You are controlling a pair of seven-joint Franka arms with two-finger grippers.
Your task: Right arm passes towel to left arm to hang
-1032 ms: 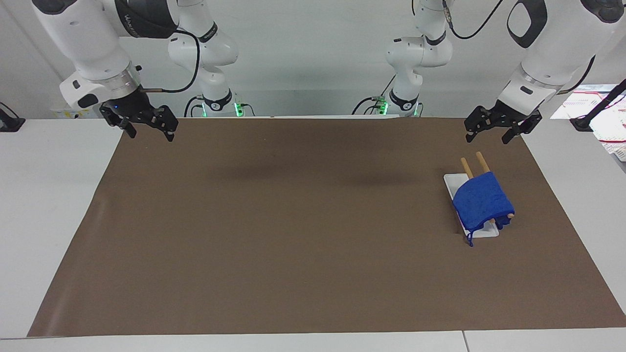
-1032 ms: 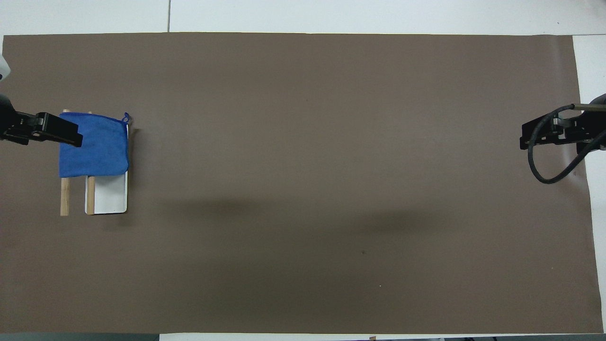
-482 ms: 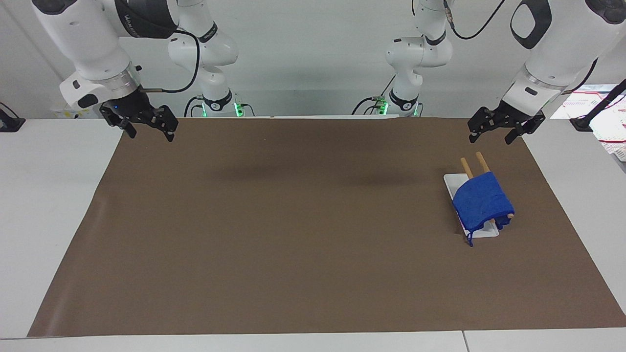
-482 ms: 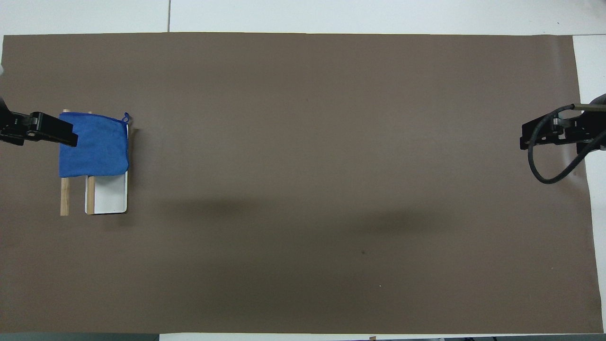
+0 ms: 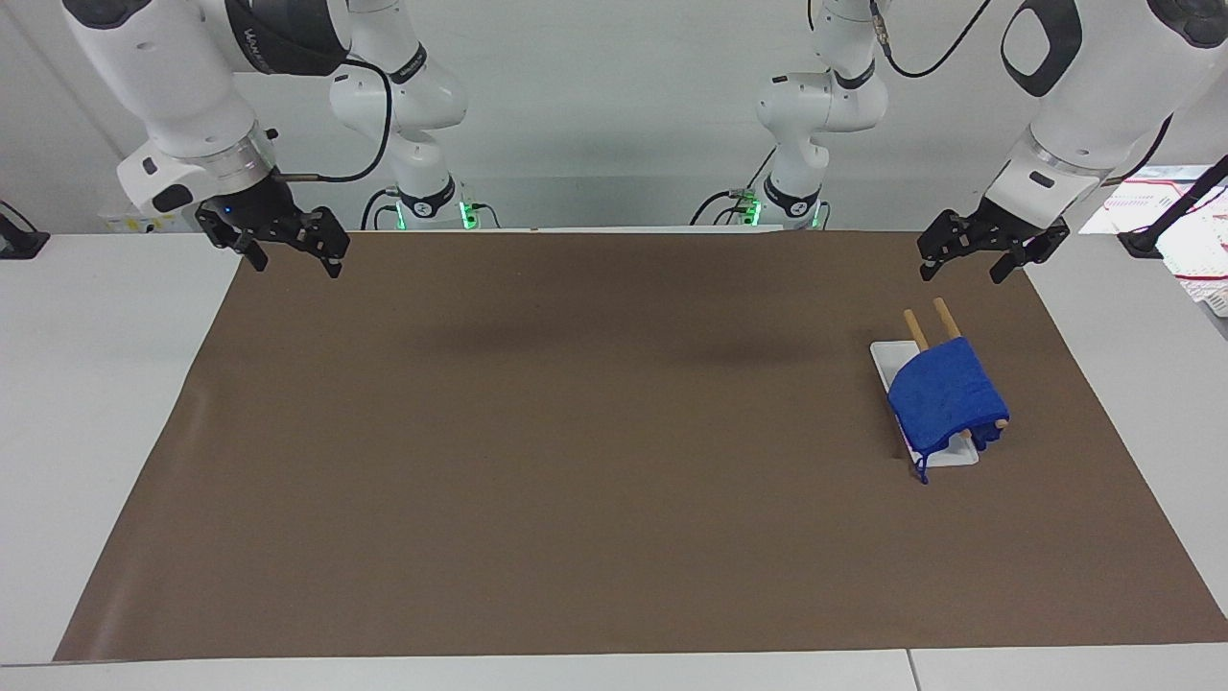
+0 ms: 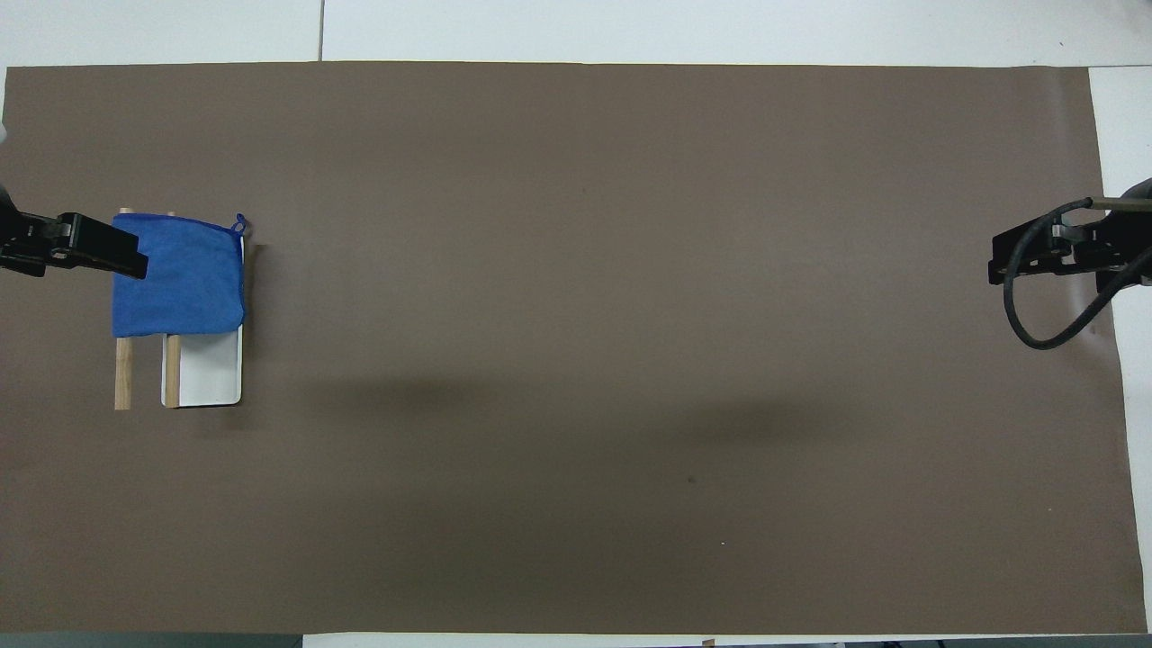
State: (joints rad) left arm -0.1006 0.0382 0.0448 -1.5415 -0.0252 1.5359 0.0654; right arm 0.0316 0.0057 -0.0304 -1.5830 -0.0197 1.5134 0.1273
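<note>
The left gripper point(image 5: 988, 257) hangs empty with its fingers spread wide, up in the air over the mat's edge, at about one o'clock from the towel point(image 5: 945, 393) in the facing view. Against the frame a second ago it has drawn back very slightly from the rack; since half a second ago it has not shifted. The right gripper point(image 5: 283, 242) is also spread wide and empty, over the mat's corner at the right arm's end, unmoved across all frames; that arm waits. The towel is draped over two wooden rods point(image 5: 921, 326) above a white tray point(image 5: 887, 357), toward the left arm's end of the brown mat point(image 5: 576, 461), unchanged. In the overhead view the left gripper point(image 6: 81, 252) overlaps the towel's point(image 6: 180, 279) nine o'clock edge.
</note>
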